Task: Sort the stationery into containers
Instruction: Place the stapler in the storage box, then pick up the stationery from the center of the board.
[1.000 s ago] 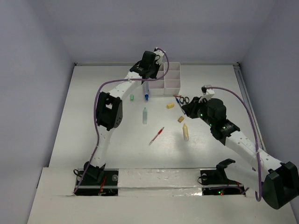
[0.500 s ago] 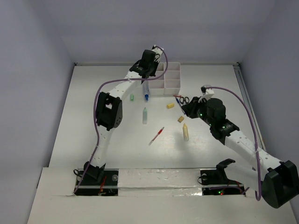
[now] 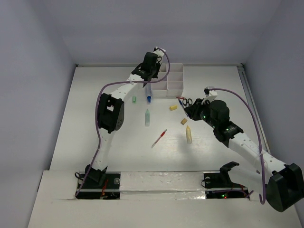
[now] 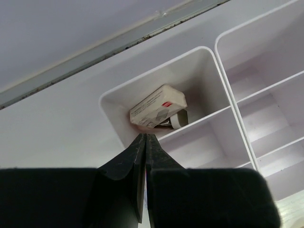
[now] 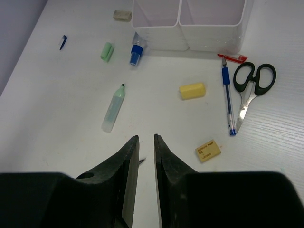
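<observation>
The white divided tray stands at the back of the table. My left gripper is shut and empty above its corner compartment, where a wrapped white eraser lies on a small dark-ended tube. My right gripper hangs slightly open over bare table, holding nothing. Ahead of it lie black scissors, a blue pen, a yellow piece, a beige eraser and a pale-green marker. A red pen and a cream marker lie nearer the arms.
A blue-capped tube lies along the tray's left side, with a small green cap, a beige eraser and a tiny blue bit to its left. The left arm arches over the table's left half.
My left gripper has edged slightly further over the tray's far left corner. The right arm and the loose items have not moved.
</observation>
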